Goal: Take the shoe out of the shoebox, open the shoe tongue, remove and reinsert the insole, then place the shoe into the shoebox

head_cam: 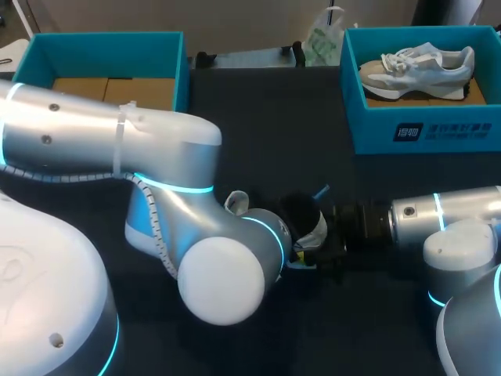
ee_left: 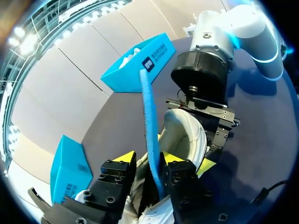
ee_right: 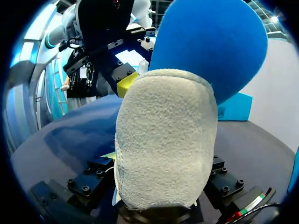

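The left gripper (ee_left: 148, 156) has the blue insole (ee_left: 148, 116) running through it edge-on. The insole lies close against one side, and the views do not show whether it is pinched or only passing through. The insole's lower end sits down in the mouth of the shoe (ee_left: 184, 135), and the rest stands up out of it, curving toward the far side of the table.

Just ahead of the left gripper, the right gripper (ee_right: 156, 186) is clamped on the heel end of that shoe. In the right wrist view the pale fuzzy heel fills the space between its two black finger blocks, and one yellow tip rests against the shoe's side in the left wrist view. The shoe is a white and grey sneaker with its opening turned toward the left gripper. It is out of the boxes, over the near middle of the dark table (head_cam: 258, 141), between the two grippers.

In the head view the left arm (head_cam: 180, 227) comes in from the left, and its large elbow hides its own gripper. The right arm (head_cam: 446, 215) lies level, coming in from the right.

At the far right stands a teal shoebox (head_cam: 423, 129) with a second sneaker (head_cam: 419, 70) lying inside it. At the far left stands another teal box (head_cam: 102, 51), showing brown cardboard within.
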{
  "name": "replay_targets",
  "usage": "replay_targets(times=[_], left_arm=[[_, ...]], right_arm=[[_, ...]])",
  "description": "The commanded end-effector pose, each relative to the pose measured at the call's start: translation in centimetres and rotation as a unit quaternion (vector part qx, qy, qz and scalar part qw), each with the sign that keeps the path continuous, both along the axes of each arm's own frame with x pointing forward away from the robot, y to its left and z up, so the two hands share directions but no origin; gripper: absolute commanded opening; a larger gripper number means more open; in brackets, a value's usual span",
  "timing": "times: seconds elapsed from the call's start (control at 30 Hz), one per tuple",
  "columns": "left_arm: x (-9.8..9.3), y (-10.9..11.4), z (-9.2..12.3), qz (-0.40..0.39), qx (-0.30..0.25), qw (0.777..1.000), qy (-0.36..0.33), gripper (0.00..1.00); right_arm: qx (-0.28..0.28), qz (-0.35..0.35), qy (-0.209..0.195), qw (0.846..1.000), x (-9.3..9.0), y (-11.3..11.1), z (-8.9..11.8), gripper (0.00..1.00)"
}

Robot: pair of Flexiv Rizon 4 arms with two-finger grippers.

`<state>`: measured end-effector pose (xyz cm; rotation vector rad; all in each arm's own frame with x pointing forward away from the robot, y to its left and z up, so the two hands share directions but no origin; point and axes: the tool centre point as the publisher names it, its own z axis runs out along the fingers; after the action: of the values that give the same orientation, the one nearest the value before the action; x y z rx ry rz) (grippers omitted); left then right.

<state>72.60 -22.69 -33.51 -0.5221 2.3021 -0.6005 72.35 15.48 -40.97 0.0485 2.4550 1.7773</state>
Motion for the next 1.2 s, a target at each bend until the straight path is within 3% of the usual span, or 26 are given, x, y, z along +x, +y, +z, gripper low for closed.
replay_targets(times=[0.03,0.3,0.33,0.43,0.77,1.03,1.2], left_arm=[[0.3,0.4,-0.3,-0.004,-0.007,1.0,0.002,0.29],[0.4,0.3,-0.4,-0.003,-0.015,1.0,-0.001,0.16],[0.4,0.2,-0.4,-0.003,-0.016,1.0,0.001,0.09],[0.5,0.1,-0.4,-0.005,-0.022,1.0,0.011,0.0],[0.6,-1.2,0.3,-0.022,-0.042,0.998,0.048,0.0],[-0.3,-2.7,2.1,-0.04,-0.059,0.996,0.061,0.0],[-0.8,-4.0,3.5,-0.056,-0.085,0.989,0.106,0.0]], right_arm=[[-0.003,-0.001,0.001,1.0,-0.1,0.1,0.2,0.0],[-0.003,-0.001,0.001,1.0,-0.1,0.1,0.2,0.0],[-0.003,-0.001,0.001,1.0,-0.1,0.1,0.2,0.0],[-0.003,-0.001,0.001,1.0,-0.1,0.1,0.2,0.0],[-0.003,-0.001,0.001,1.0,-0.1,0.1,0.2,0.0],[-0.003,-0.001,0.001,1.0,-0.1,0.1,0.2,0.0],[-0.003,-0.001,0.001,1.0,-0.1,0.1,0.2,0.0]])
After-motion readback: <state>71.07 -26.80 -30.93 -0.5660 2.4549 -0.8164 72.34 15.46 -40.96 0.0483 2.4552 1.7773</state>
